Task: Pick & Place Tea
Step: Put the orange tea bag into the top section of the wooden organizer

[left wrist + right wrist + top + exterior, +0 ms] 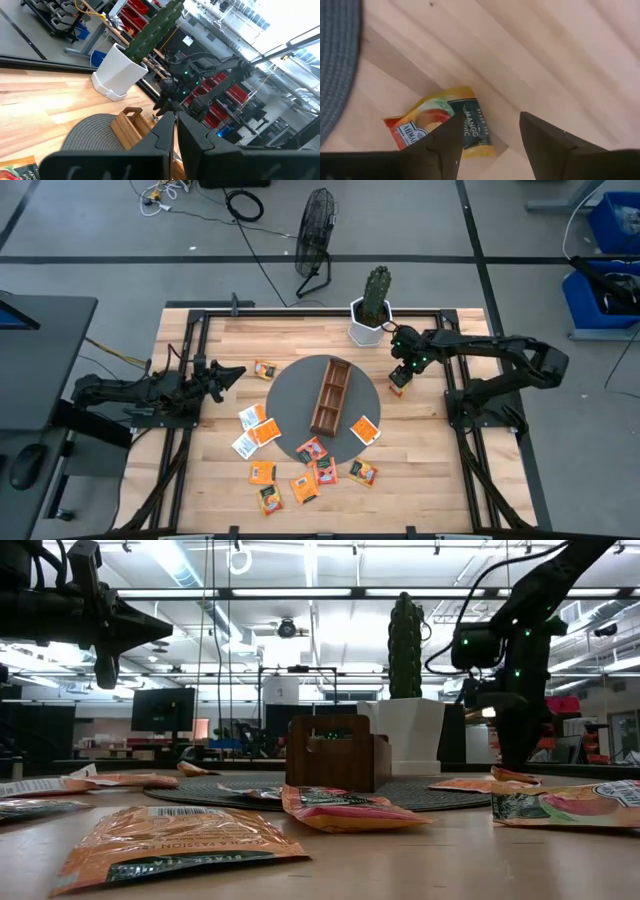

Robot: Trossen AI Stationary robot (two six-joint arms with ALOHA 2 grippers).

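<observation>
Several small tea sachets, mostly orange, lie flat on the wooden table (440, 470), most of them near the front edge of a round grey mat (290, 395); several lie on the mat or overlap its edge. A brown wooden compartment tray (330, 395) stands on the mat. Just off the mat's right edge lies one orange sachet (442, 127) (398, 386). My right gripper (487, 137) (401, 372) points down over it, open, one finger in front of the sachet's edge; I see no touch. My left gripper (228, 374) (175, 125) hangs level at the table's left, shut and empty.
A cactus in a white pot (372, 315) stands at the table's far edge, close behind my right gripper. Black frame rails run along the table's left and right sides. Bare wood lies between the mat and the right rail.
</observation>
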